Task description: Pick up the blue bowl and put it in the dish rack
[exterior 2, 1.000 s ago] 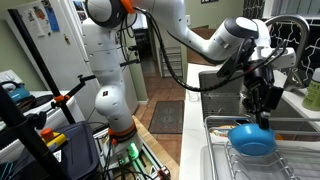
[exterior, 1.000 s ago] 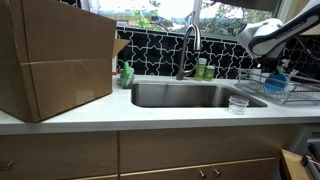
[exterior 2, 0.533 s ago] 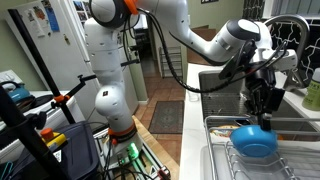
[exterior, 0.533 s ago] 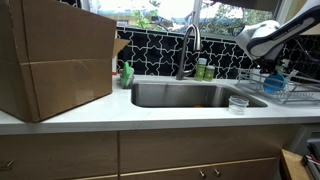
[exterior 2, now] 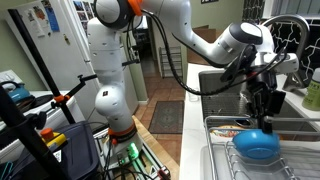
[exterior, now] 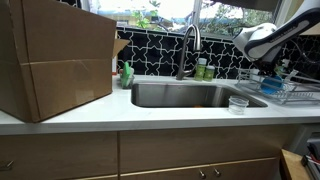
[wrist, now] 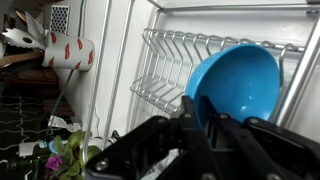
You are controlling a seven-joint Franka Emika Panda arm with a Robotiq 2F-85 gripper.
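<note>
My gripper (wrist: 207, 112) is opening at the rim of the blue bowl (wrist: 238, 82), which hangs tilted with its hollow facing the wrist camera. The silvery wire dish rack (wrist: 165, 62) lies just behind and under the bowl. In an exterior view the gripper (exterior 2: 263, 118) points down and has the bowl (exterior 2: 258, 146) low over the rack (exterior 2: 224, 152), at or just above its bars. In an exterior view the gripper (exterior: 270, 74) and a bit of the blue bowl (exterior: 273, 85) show over the rack (exterior: 292, 96) at the far right of the counter.
A steel sink basin (exterior: 185, 95) with a faucet (exterior: 188, 45) sits mid-counter. A small clear cup (exterior: 238, 103) stands by the sink. A large cardboard box (exterior: 55, 60) fills the counter's other end. A green soap bottle (exterior: 127, 74) stands beside the sink.
The gripper has moved down a little with the blue bowl in it, closer to the rack's bars. Nothing else has moved.
</note>
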